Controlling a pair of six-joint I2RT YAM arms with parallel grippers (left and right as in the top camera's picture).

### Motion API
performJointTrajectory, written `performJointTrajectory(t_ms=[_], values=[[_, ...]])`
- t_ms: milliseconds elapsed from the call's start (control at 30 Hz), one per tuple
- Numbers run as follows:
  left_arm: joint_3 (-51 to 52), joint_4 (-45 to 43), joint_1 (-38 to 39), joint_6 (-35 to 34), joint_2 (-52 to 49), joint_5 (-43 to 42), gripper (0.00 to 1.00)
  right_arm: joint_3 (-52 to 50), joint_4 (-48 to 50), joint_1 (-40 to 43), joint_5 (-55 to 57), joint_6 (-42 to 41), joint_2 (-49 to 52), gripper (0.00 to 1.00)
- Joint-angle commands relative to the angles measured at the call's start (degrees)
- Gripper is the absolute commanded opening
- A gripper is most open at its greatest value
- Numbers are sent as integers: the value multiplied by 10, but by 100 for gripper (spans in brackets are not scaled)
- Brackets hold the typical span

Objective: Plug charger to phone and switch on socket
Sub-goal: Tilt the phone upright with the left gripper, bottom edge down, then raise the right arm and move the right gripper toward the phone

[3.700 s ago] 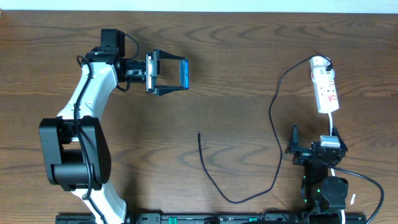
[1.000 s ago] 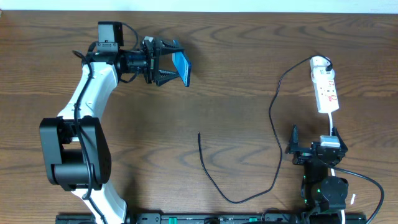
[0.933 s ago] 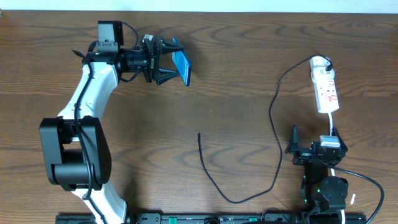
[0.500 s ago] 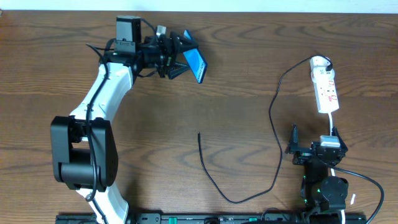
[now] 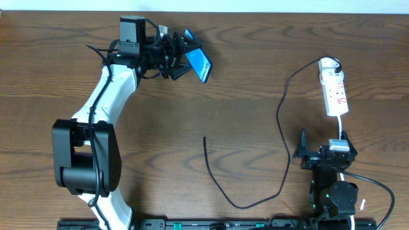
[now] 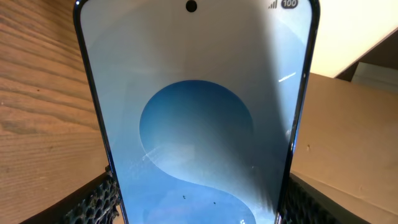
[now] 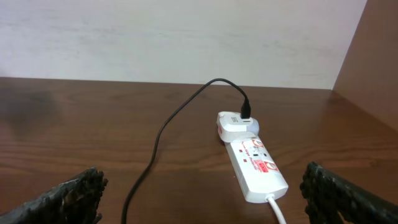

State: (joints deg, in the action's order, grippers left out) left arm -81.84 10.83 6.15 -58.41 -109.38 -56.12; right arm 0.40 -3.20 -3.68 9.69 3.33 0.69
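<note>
My left gripper (image 5: 181,56) is shut on the phone (image 5: 199,64), which it holds tilted above the table at the top centre. In the left wrist view the phone's blue screen (image 6: 199,118) fills the frame between my fingers (image 6: 196,208). The charger cable (image 5: 282,118) runs from an adapter on the socket (image 5: 335,92) down in a loop to its free plug tip (image 5: 204,138) at mid-table. My right gripper (image 5: 319,153) is open and empty just below the socket. In the right wrist view the socket (image 7: 256,165) and cable (image 7: 163,134) lie ahead of the open fingers (image 7: 202,196).
The socket's white cord (image 5: 342,124) runs down past my right gripper. A pale wall (image 7: 174,37) stands behind the table's far edge. A cardboard-coloured surface (image 6: 348,124) shows beyond the phone in the left wrist view.
My left arm has turned the phone and carried it right toward the top centre. In the last half second it barely moved. The right arm, cable and socket are unchanged.
</note>
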Motion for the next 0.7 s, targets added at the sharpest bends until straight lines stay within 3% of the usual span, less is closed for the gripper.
performJointTrajectory(t_ms=[0,567,667], values=[[-18,-5,-1,7,18,9,7,-1,-2,-4,2,-7,-4,99],[-18,-9,-1,-17,18,18,7,-1,0,-4,2,-8,-4,99],[-18,-9,-1,-17,18,18,7,-1,22,-4,-14,-50,-4,99]])
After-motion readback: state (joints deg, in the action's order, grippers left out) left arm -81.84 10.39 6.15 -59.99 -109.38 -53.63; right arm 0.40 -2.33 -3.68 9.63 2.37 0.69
